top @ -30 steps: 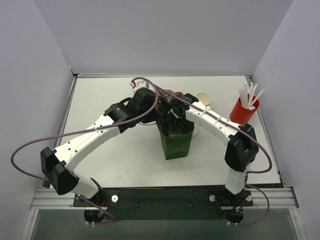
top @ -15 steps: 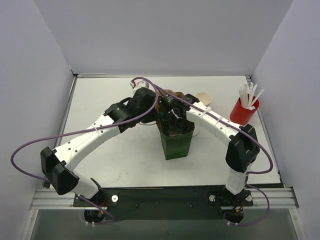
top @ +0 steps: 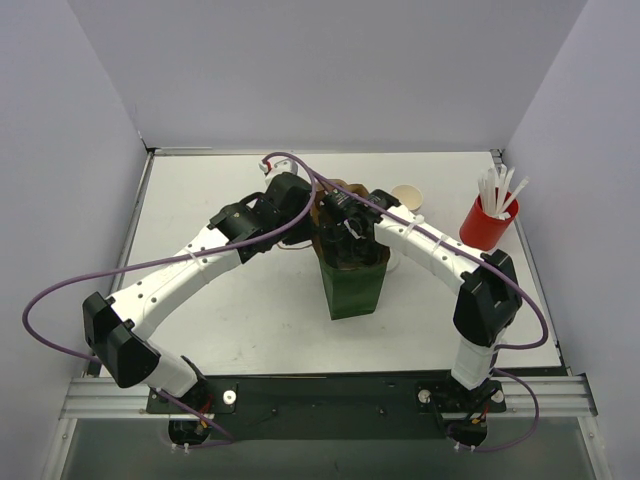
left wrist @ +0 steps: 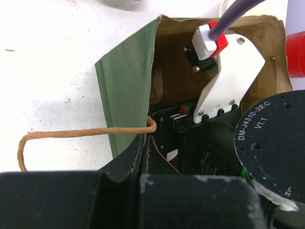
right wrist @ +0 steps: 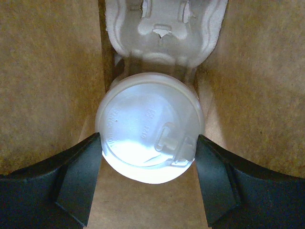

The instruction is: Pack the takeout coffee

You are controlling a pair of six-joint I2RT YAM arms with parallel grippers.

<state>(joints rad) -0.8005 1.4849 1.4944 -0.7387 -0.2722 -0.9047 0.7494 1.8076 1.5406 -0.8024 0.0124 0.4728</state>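
A green paper bag point(top: 355, 290) stands open mid-table. My right gripper point(top: 347, 243) reaches down into it. In the right wrist view its fingers point(right wrist: 78, 176) press both sides of a white-lidded takeout cup point(right wrist: 150, 126), held upright between the bag's brown walls. A pale moulded-pulp carrier point(right wrist: 164, 26) lies just beyond the cup, deeper in the bag. My left gripper point(left wrist: 144, 138) is shut on the bag's green rim point(left wrist: 128, 76), next to its twine handle point(left wrist: 71, 134). A beige paper cup point(top: 407, 196) shows on the table behind the right arm.
A red cup of white sticks point(top: 487, 222) stands at the back right. Both forearms reach to the bag's mouth from either side. A purple cable point(top: 60, 290) loops out to the left. Grey walls close in the table on three sides.
My right wrist has held still over the bag's mouth. My left gripper keeps its hold on the rim, and the bag has not moved.
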